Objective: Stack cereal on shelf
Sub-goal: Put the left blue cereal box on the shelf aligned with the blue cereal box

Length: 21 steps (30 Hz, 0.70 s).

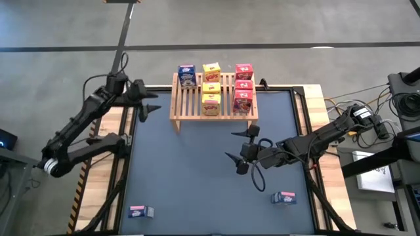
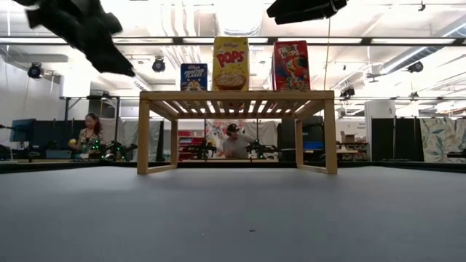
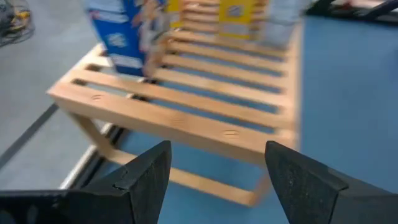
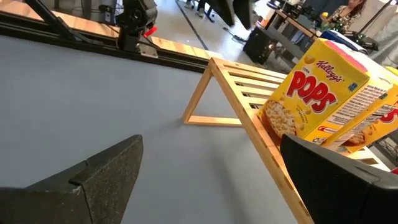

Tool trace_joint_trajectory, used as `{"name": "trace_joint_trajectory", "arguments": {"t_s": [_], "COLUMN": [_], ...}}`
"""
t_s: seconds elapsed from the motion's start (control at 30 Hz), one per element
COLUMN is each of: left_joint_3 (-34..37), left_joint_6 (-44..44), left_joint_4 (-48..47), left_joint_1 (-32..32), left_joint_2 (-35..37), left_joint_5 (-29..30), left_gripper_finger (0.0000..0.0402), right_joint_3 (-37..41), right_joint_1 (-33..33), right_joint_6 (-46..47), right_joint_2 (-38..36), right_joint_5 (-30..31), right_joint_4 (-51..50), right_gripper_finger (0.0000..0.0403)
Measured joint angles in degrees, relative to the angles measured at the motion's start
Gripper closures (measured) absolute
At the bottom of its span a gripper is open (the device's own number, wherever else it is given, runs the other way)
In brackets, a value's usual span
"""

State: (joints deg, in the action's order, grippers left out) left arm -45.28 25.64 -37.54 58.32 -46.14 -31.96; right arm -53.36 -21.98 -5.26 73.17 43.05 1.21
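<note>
You are looking at the shelf (image 1: 214, 98) sitting at upper centre of the high view, carrying one blue box (image 1: 187, 75) at its far left, three yellow boxes (image 1: 210, 88) in a column down the middle and three red boxes (image 1: 243, 86) in a column on the right. Two more boxes are lying on the counter (image 1: 197, 170) well apart from it: one (image 1: 283, 197) at lower right and one (image 1: 140, 211) at lower left (their fronts are too small to read). Your left tool (image 1: 148, 99) is hovering just off the shelf's left end with its jaws apart and nothing between them, and your right tool (image 1: 241, 147) is hanging just in front of the shelf, likewise spread and empty. The risk I am judging here is the left tool: it is standing close to the shelf's edge and the lone blue box, so a careless swing could be nudging the rack or toppling that box. The right arm, holding still for now, could be clipping the shelf's front leg.
</note>
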Motion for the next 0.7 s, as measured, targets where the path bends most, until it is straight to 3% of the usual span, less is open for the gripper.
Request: {"name": "trace_joint_trajectory", "arguments": {"t_s": [0.33, 0.63, 0.7], "left_joint_3": [0.0, 0.0, 0.0], "left_joint_6": [-12.2, -22.1, -22.3], "left_joint_4": [-6.3, -1.5, -0.3], "left_joint_1": [-12.7, -25.5, -28.5], "left_joint_2": [14.7, 21.9, 22.1], "left_joint_5": [4.0, 4.6, 7.0], "left_gripper_finger": [0.0159, 0.0159, 0.016], "right_joint_3": [0.0, 0.0, 0.0], "right_joint_1": [0.0, 0.0, 0.0], "right_joint_6": [1.4, 1.7, 1.8], "right_joint_2": [0.0, 0.0, 0.0], "right_joint_5": [0.0, 0.0, 0.0], "right_joint_4": [1.1, 2.8, 3.3], "right_gripper_finger": [0.0035, 0.0035, 0.0035]}}
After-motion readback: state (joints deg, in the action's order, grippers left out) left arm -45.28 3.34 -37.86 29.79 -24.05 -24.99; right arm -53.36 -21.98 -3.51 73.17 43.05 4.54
